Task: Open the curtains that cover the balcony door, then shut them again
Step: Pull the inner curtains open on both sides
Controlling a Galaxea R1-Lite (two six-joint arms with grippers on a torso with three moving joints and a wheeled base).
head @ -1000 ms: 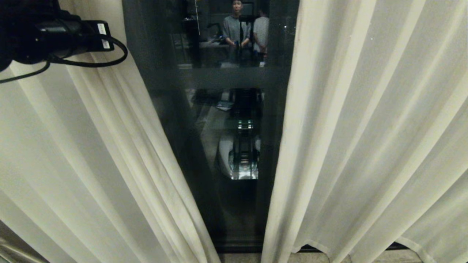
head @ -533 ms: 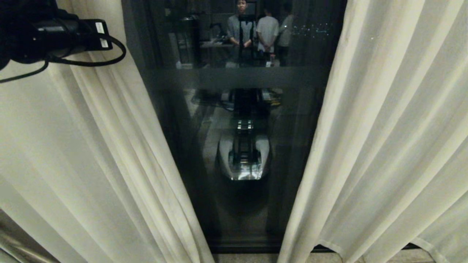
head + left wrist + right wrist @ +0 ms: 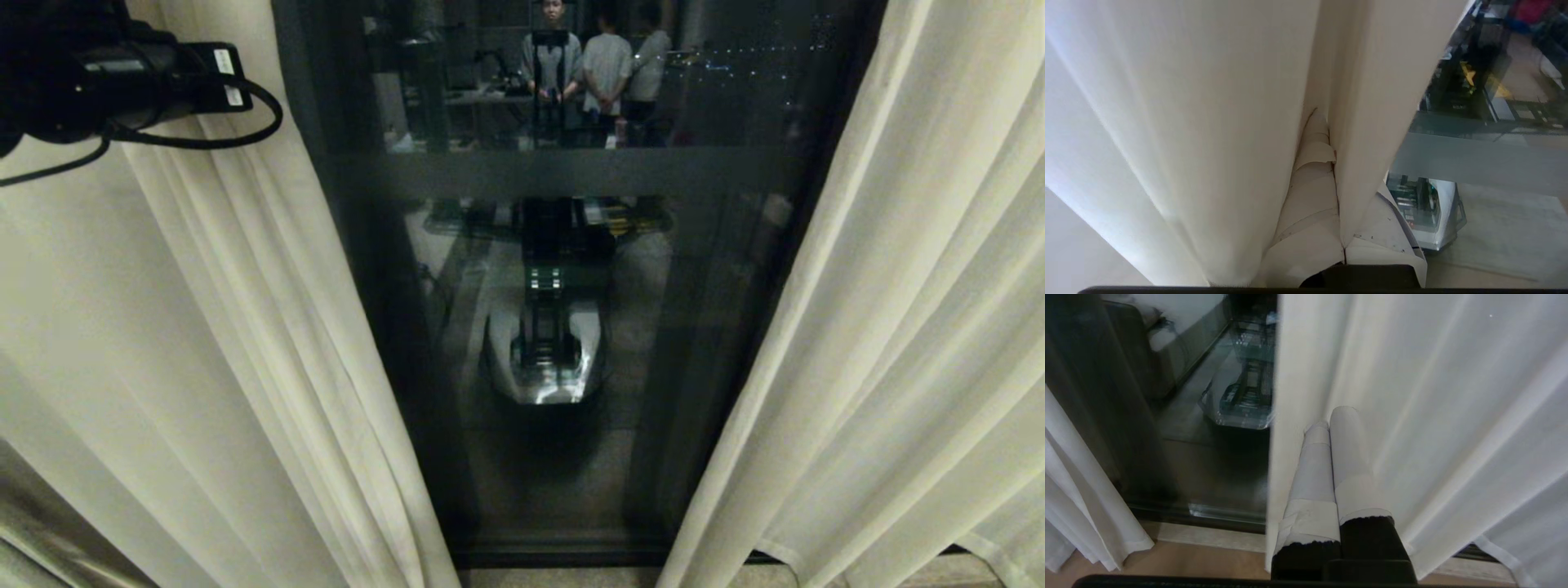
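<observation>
Curtains (image 3: 914, 327) parted; no readable writing.

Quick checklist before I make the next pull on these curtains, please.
1. Left claw gripping: ok, shut on a fold of the left curtain.
2. Right claw gripping: cannot tell; it is shut against the right curtain, but no fabric shows between its fingers.
3. Middle of the balcony door uncovered: ok, dark glass shows between the panels.
4. Door fully uncovered: cannot tell; both panels run off the head view's sides.
5. Path clear: ok; the people appear only as reflections in the glass.
</observation>
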